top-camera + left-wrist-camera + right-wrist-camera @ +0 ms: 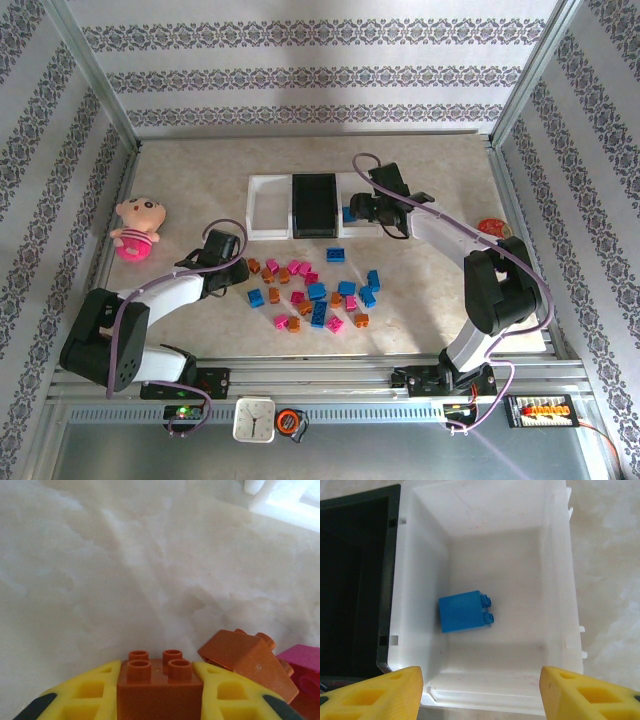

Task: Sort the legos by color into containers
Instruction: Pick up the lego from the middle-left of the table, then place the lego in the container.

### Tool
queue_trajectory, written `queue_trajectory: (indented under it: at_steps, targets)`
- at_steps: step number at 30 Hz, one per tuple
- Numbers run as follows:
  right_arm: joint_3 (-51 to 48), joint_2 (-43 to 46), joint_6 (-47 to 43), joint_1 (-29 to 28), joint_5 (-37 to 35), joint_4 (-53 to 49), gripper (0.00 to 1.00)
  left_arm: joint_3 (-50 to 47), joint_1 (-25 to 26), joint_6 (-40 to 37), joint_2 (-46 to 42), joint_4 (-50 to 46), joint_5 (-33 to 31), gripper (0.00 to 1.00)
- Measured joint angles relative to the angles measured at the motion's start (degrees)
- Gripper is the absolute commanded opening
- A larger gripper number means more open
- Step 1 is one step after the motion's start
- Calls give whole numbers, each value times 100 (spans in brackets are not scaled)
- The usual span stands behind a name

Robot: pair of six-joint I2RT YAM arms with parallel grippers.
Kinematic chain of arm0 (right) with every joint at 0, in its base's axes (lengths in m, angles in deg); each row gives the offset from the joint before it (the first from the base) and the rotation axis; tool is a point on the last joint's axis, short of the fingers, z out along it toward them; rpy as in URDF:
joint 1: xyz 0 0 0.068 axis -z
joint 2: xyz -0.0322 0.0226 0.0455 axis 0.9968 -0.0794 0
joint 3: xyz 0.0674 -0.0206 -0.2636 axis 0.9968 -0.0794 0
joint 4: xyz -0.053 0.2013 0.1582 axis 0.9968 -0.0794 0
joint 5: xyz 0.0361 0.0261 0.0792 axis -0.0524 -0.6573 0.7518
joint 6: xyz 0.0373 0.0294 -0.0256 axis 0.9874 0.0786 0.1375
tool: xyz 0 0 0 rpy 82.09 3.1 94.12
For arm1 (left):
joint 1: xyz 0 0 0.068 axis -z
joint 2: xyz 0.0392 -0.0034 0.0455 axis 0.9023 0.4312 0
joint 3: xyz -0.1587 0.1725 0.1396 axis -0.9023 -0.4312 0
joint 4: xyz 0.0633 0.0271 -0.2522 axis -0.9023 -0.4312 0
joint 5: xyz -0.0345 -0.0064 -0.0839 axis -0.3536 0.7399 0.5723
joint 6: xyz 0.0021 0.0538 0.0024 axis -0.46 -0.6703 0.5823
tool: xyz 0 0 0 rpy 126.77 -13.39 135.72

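My left gripper [240, 272] sits at the left edge of the scattered legos [312, 292], low over the table. Its yellow fingers [90, 692] are shut on an orange-brown brick [160, 687], studs facing forward. Beside it lie another orange-brown brick [245, 657] and a pink one [302, 662]. The three joined trays stand at the back: left white tray [268, 208], black tray [314, 205], right white tray [560, 580]. My right gripper [480, 695] hovers open over the right white tray, where a single blue brick [465, 611] lies on its side.
A pink plush doll [137, 226] lies at the far left and a round red tin [492, 227] at the far right. Metal frame posts rise at both back corners. A small clock [254, 420] and a tape measure [290, 422] sit by the front rail.
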Motion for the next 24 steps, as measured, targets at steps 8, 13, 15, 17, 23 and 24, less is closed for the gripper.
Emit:
queue_trajectory:
  at_steps: [8, 13, 15, 17, 23, 24]
  targets:
    - [-527, 511, 70, 2, 70, 114, 63, 540, 153, -7, -942, -599, 72, 22]
    - [-977, 807, 177, -2, 153, 262, 63, 1838, 315, -87, -378, -605, 166, 22]
    - [-1156, 876, 212, -4, 160, 282, 63, 2317, 321, -118, 166, -538, 168, 22]
    - [-1364, 1001, 238, -4, 175, 293, 63, 2688, 332, -162, 682, -501, 146, 22]
    - [-1867, 1613, 269, -4, 199, 212, 65, 3773, 337, -282, 2216, -542, 15, 29]
    - [-1926, 1716, 271, -4, 212, 212, 66, 3926, 337, -304, 2396, -562, -9, 34]
